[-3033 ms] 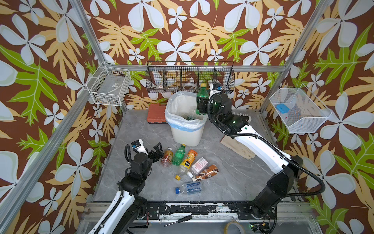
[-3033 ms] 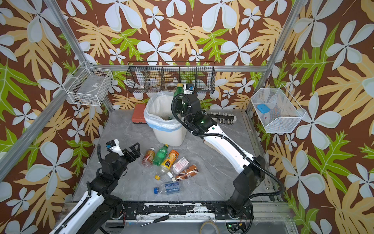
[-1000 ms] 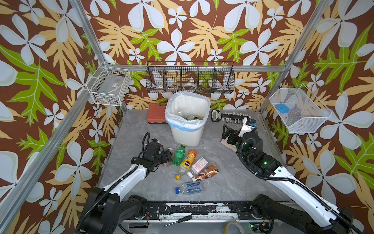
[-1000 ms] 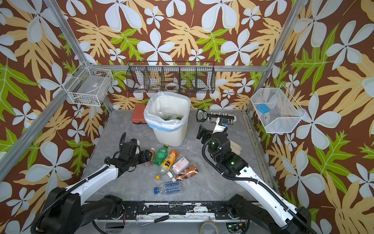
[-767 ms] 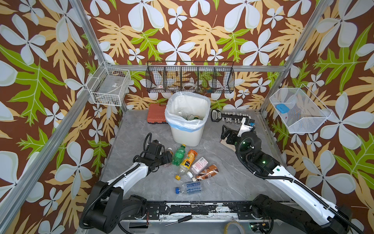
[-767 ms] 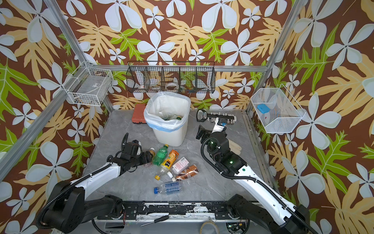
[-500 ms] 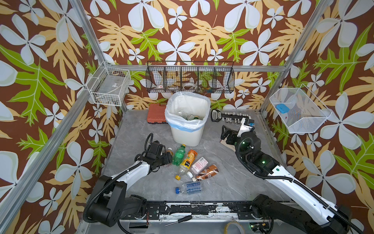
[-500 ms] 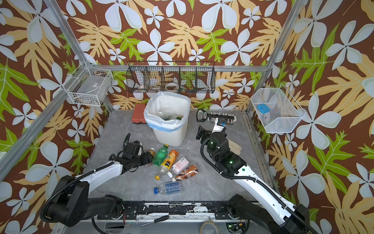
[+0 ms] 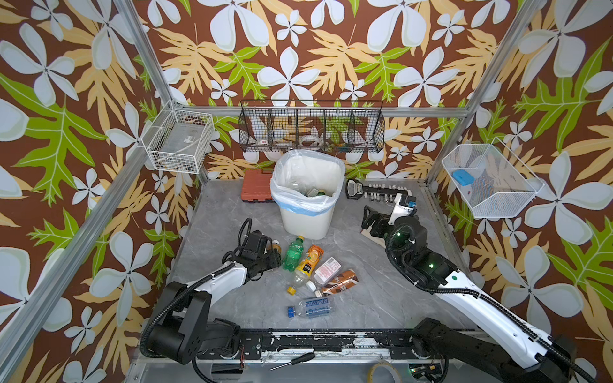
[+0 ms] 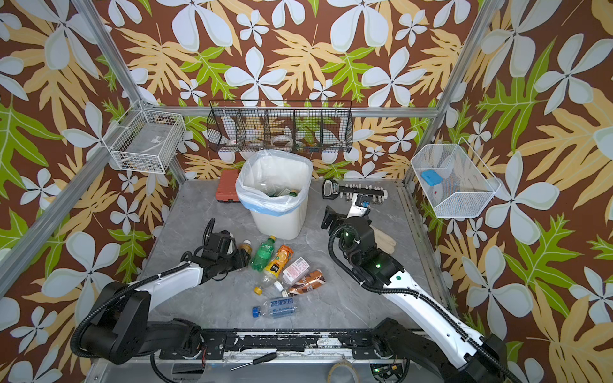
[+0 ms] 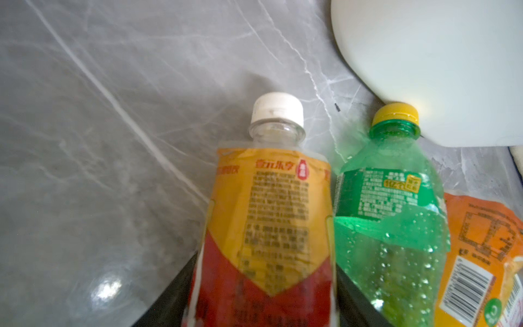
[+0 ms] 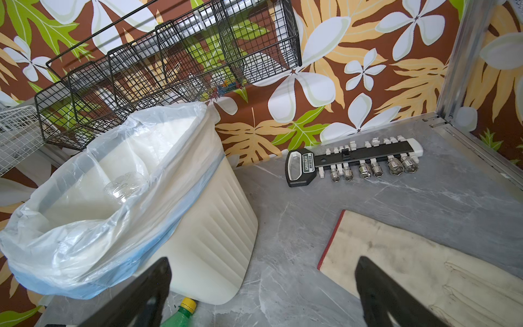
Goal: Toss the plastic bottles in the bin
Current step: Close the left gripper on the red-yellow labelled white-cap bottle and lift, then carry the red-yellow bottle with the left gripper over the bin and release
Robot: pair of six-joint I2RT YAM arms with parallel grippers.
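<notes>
Several plastic bottles lie in front of the white bin (image 9: 308, 215): a green one (image 9: 293, 255), an orange one (image 9: 310, 260), a pink-labelled one (image 9: 326, 268), a brown one (image 9: 340, 287) and a clear blue-capped one (image 9: 311, 306). My left gripper (image 9: 272, 257) is low on the table at the pile's left edge. In the left wrist view its black fingers are closing around a white-capped bottle with a yellow-and-red label (image 11: 271, 212), right beside the green bottle (image 11: 390, 226). My right gripper (image 9: 373, 220) hovers open and empty to the right of the bin (image 12: 212, 240), above the beige glove (image 12: 410, 269).
A socket rail (image 9: 378, 192) lies at the back right and a red case (image 9: 258, 185) to the left of the bin. A black wire basket (image 9: 311, 129) hangs on the back wall and white ones (image 9: 177, 146) (image 9: 487, 185) on the side walls. A screwdriver (image 9: 292, 361) rests on the front ledge.
My left gripper came down onto the yellow-and-red labelled bottle and its jaws closed in on it. The right arm, back from the bin, has barely moved over the last second.
</notes>
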